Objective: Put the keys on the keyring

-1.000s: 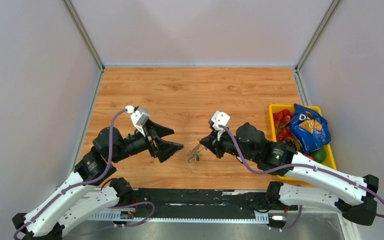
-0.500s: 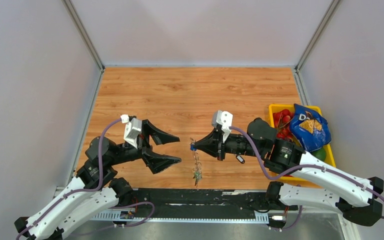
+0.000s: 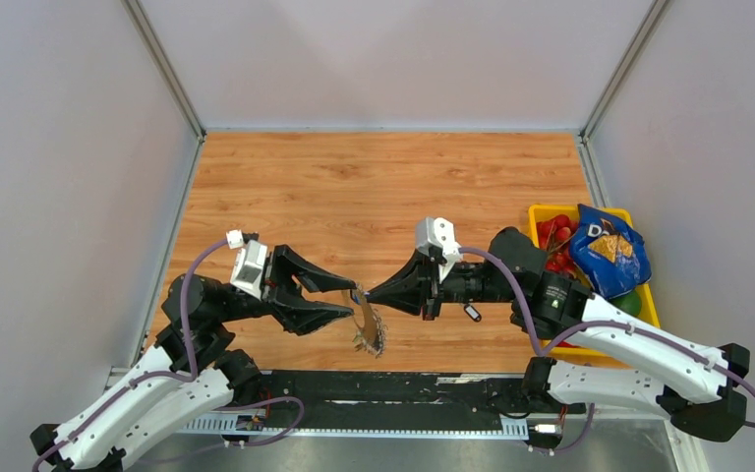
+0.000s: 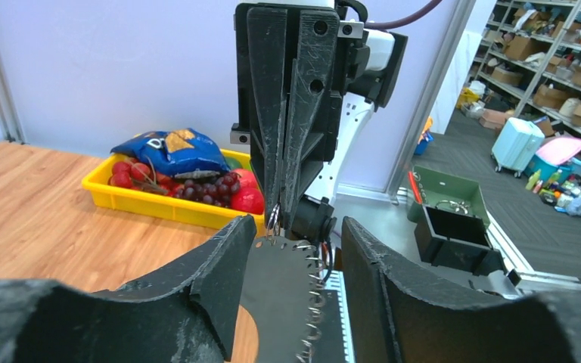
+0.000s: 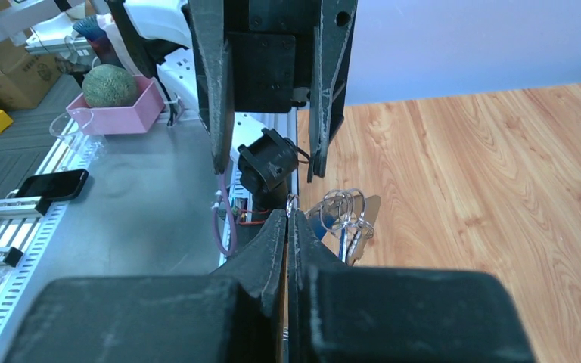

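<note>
Your right gripper (image 3: 372, 293) is clamped tight, and your left gripper (image 3: 354, 301) stands spread, the two tip to tip at lower centre of the overhead frame. The keyring (image 3: 367, 329) hangs just below their meeting point, over the table (image 3: 354, 187), but from above you cannot see what grips it. Your left wrist view settles that. The right fingers come down from the top and pinch a small ring at the keyring's upper edge (image 4: 274, 219), while the loop and its fringe sit in the gap between your left fingers. Whether they touch it I cannot tell. Your right wrist view shows a bit of blue (image 5: 316, 223) beside the fingertip. Only overhead shows one key (image 3: 472, 313) lying under the right arm.
</note>
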`<state>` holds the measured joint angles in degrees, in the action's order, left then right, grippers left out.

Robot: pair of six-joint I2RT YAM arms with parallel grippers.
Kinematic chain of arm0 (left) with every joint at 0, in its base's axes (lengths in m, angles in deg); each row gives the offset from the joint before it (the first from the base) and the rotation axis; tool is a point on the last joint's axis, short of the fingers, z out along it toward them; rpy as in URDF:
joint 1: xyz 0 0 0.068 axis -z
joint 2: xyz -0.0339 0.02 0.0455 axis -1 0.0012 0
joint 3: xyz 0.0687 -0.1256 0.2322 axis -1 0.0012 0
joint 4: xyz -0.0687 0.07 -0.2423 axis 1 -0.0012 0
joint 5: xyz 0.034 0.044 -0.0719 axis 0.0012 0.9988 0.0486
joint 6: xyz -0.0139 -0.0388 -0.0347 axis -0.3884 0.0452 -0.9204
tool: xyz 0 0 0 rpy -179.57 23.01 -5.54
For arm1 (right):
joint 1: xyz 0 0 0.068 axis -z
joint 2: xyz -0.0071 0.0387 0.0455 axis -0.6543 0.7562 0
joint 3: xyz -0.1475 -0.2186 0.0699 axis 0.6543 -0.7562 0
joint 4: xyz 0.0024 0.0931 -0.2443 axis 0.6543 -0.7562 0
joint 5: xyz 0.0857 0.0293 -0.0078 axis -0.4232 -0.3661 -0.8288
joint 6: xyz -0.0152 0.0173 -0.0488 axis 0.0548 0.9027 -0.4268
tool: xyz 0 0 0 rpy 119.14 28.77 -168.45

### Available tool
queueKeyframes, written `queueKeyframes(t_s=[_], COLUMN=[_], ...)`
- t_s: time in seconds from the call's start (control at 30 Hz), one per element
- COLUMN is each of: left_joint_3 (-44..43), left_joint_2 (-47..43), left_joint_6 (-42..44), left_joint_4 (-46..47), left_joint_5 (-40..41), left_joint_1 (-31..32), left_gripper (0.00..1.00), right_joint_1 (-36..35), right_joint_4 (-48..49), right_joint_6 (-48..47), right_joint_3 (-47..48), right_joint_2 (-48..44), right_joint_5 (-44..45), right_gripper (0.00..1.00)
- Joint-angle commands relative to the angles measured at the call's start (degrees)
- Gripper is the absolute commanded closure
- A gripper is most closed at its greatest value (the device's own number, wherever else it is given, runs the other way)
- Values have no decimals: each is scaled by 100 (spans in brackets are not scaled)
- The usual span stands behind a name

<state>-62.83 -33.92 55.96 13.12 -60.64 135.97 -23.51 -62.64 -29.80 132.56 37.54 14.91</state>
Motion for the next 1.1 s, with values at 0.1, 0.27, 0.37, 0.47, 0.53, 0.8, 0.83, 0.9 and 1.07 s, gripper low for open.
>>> queueKeyframes(t_s=[0.1, 0.27, 0.37, 0.47, 0.53, 0.8, 0.83, 0.9, 1.07], left_joint_3=[38, 56, 73, 72, 57, 24, 22, 21, 27], left_joint_2=[143, 175, 201, 254, 287, 298, 294, 293, 283], left_joint_6=[-46, -38, -46, -39, -38, -52, -61, -72, -104], left_joint_4=[509, 549, 602, 627, 634, 727, 740, 777, 820], left_joint_5=[-236, -270, -295, -316, -319, -271, -268, -275, -187], left_joint_1=[7, 10, 10, 9, 10, 10, 8, 8, 3], left_gripper=[50, 54, 58, 62, 64, 73, 74, 81, 100], right_joint_1=[-27, -26, -27, -22, -22, -26, -20, -20, -31], right_joint_4=[985, 1071, 1122, 1170, 1179, 1197, 1197, 1197, 1201], right_joint_6=[227, 250, 271, 285, 285, 293, 298, 302, 311], right_joint_3=[317, 375, 371, 373, 373, 379, 369, 366, 349], right_joint_2=[50, 112, 132, 144, 133, 141, 141, 149, 157], right_joint_5=[-258, -283, -266, -286, -291, -308, -309, -305, -316], right_gripper=[100, 100, 100, 100, 100, 100, 100, 100, 100])
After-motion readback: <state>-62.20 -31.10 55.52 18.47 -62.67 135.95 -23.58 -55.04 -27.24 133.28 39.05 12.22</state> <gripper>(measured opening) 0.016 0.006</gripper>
